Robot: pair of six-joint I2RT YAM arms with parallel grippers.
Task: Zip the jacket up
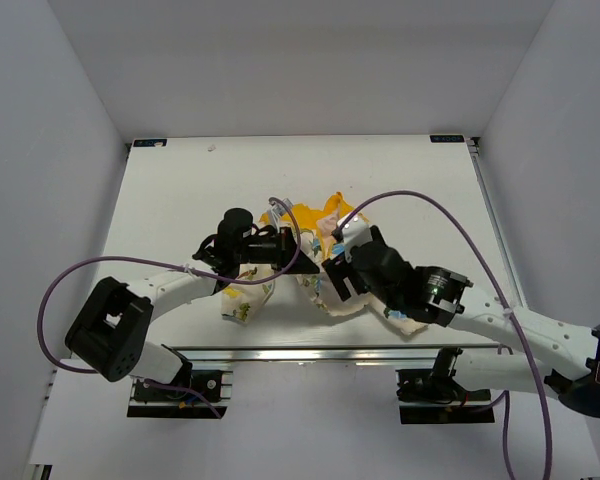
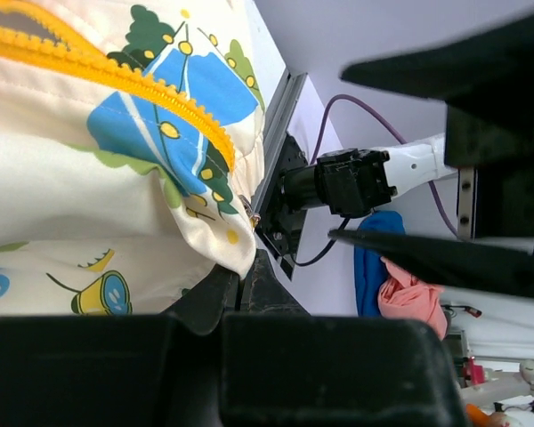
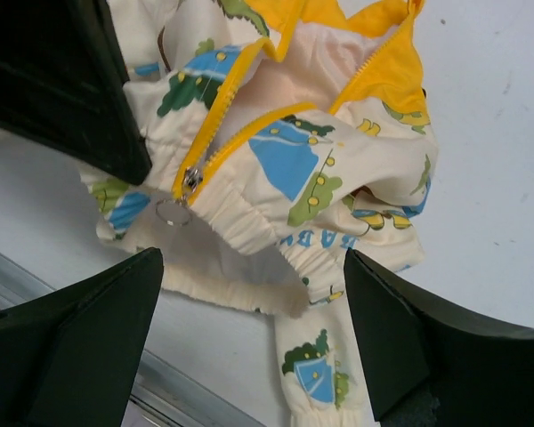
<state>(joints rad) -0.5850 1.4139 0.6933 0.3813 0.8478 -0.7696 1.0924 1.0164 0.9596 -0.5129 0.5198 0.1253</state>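
The jacket (image 1: pixel 325 215) lies crumpled in the middle of the table, cream with blue and green prints and a yellow hood. Its yellow zipper (image 3: pixel 249 124) is open in a V. The slider (image 3: pixel 191 181) with a ring pull (image 3: pixel 172 212) sits near the hem. My left gripper (image 1: pixel 283 244) is shut on the jacket's bottom hem corner (image 2: pixel 234 258), next to the zipper's end (image 2: pixel 205 129). My right gripper (image 1: pixel 333 276) is open and empty. It hovers over the hem (image 3: pixel 249 236), with a finger (image 3: pixel 71 338) on either side of the cloth.
A metal rail (image 1: pixel 330 350) runs along the table's near edge, just below the jacket, and also shows in the right wrist view (image 3: pixel 187 391). White walls enclose the table. Blue and pink cloths (image 2: pixel 392 276) lie beyond the table's edge. Purple cables arc over both arms.
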